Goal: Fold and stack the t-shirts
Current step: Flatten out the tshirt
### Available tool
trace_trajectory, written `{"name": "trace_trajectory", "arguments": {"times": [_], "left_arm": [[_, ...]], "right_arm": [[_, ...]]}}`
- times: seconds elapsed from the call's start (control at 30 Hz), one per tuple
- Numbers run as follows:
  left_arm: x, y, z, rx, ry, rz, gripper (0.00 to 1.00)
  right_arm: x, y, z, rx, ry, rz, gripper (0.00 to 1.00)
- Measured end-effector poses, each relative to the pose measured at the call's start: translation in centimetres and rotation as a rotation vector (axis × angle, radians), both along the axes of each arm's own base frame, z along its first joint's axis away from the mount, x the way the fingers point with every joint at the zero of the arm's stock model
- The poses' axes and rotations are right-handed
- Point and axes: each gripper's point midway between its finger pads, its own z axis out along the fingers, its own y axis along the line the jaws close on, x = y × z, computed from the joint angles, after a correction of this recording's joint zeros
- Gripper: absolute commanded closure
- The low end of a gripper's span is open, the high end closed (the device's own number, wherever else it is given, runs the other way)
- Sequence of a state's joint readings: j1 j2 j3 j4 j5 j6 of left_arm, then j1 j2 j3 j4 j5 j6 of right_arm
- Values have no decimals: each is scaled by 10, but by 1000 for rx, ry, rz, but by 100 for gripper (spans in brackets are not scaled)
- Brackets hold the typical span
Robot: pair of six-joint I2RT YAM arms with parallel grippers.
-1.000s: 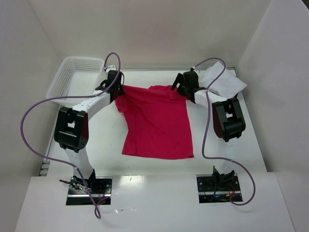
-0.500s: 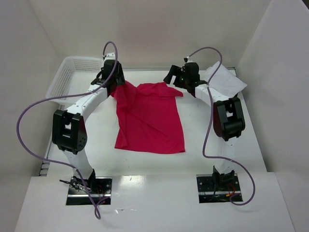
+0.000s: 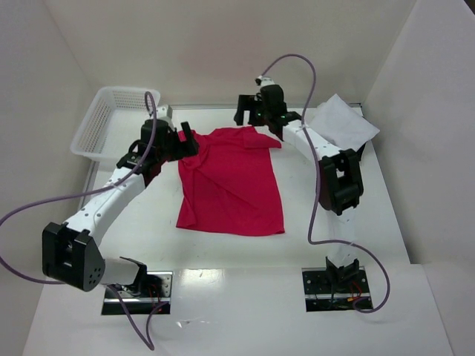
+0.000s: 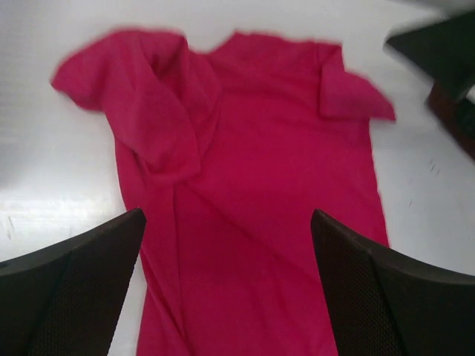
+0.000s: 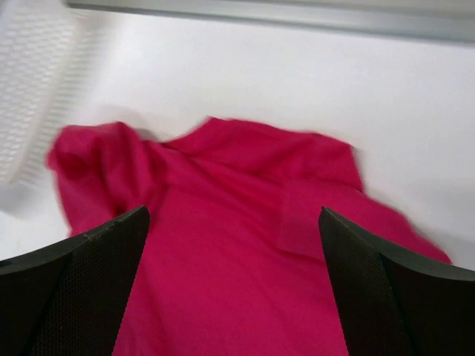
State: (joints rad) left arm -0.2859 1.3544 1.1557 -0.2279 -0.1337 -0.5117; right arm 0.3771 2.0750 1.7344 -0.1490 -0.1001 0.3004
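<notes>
Both have released and drawn back: my left jaws and right jaws stand spread, empty, the crimson t-shirt [image 3: 234, 182] lying on the counter [image 3: 237, 252] below them.

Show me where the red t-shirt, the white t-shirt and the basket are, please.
red t-shirt [image 3: 236, 185], overhead view, middle of its body.
white t-shirt [image 3: 343, 124], overhead view, middle of the cloth.
basket [image 3: 90, 127], overhead view, its left mesh wall.

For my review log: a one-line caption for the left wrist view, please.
Open left gripper over the red t-shirt, spread on the white table with its sleeves rumpled.
</notes>
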Motion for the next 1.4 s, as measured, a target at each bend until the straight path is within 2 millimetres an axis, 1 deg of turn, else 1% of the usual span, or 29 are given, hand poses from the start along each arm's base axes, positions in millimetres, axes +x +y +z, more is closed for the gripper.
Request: {"name": "trace_trajectory", "arguments": {"times": [0.03, 0.1, 0.13, 0.17, 0.2, 0.23, 0.27, 0.3, 0.33, 0.37, 0.4, 0.43, 0.47, 0.5, 0.53, 0.57, 0.6, 0.67, 0.73, 0.8, 0.87, 0.97, 1.03, 1.1, 1.13, 1.2, 1.23, 1.3, 1.4], "left_arm": [[-9, -6, -15, -26, 32, -19, 1], [-27, -9, -47, -49, 114, -25, 1], [-37, -8, -64, -53, 163, -21, 1], [-43, -7, -74, -58, 186, -13, 1], [-55, -4, -87, -59, 228, 1, 1], [-60, -3, -90, -62, 243, 8, 1], [-66, -1, -92, -63, 255, 19, 1], [-68, 0, -90, -71, 251, 29, 1], [-68, 1, -85, -80, 234, 40, 1], [-68, 2, -82, -87, 223, 50, 1], [-68, 3, -79, -97, 215, 63, 1], [-67, 3, -79, -100, 212, 68, 1], [-68, 4, -81, -103, 214, 74, 1], [-69, 5, -86, -108, 225, 86, 1], [-70, 5, -88, -109, 230, 89, 1], [-74, 6, -95, -103, 248, 94, 1], [-75, 7, -97, -102, 254, 95, 1], [-78, 8, -103, -100, 270, 99, 1], [-80, 8, -107, -98, 280, 98, 1], [-82, 6, -110, -98, 291, 84, 1], [-82, 1, -109, -108, 291, 58, 1], [-81, -5, -107, -127, 285, 24, 1], [-81, -10, -106, -136, 284, -8, 1], [-82, -13, -105, -138, 283, -26, 1], [-82, -17, -104, -148, 282, -50, 1], [-84, -25, -106, -152, 287, -86, 1], [-85, -29, -107, -149, 288, -106, 1], [-88, -39, -110, -145, 298, -142, 1], [-92, -59, -120, -133, 336, -204, 1]], "right_arm": [[1, 14, 9, -15, -27, 20, 0], [-4, 47, 28, -21, -79, 81, 0], [-8, 68, 37, -17, -102, 124, 0], [-9, 79, 43, -12, -118, 145, 0], [-13, 99, 49, -6, -136, 180, 0], [-17, 116, 52, 0, -150, 215, 0], [-20, 124, 50, -2, -148, 231, 0], [-24, 139, 46, -4, -142, 259, 0], [-25, 145, 44, -2, -143, 271, 0], [-31, 165, 25, -14, -117, 303, 0], [-34, 170, 13, -24, -97, 313, 4], [-37, 172, 1, -36, -73, 321, 6], [-44, 180, -16, -62, -36, 338, 6], [-45, 183, -20, -64, -29, 343, 6], [-47, 192, -33, -76, -15, 356, 6], [-53, 201, -48, -92, 5, 368, 6], [-58, 206, -61, -108, 24, 376, 6], [-70, 210, -82, -145, 70, 385, 6], [-82, 213, -96, -177, 103, 387, 6], [-84, 212, -99, -191, 109, 365, 6], [-81, 204, -99, -199, 111, 318, 6], [-78, 187, -101, -196, 131, 255, 6], [-70, 168, -100, -183, 148, 206, 6], [-58, 150, -94, -177, 143, 155, 6], [-49, 133, -89, -178, 135, 110, 6], [-38, 110, -81, -184, 129, 49, 6], [-31, 99, -78, -184, 125, 22, 8], [-19, 74, -72, -187, 121, -40, 9], [0, 39, -70, -198, 120, -129, 11]]}}
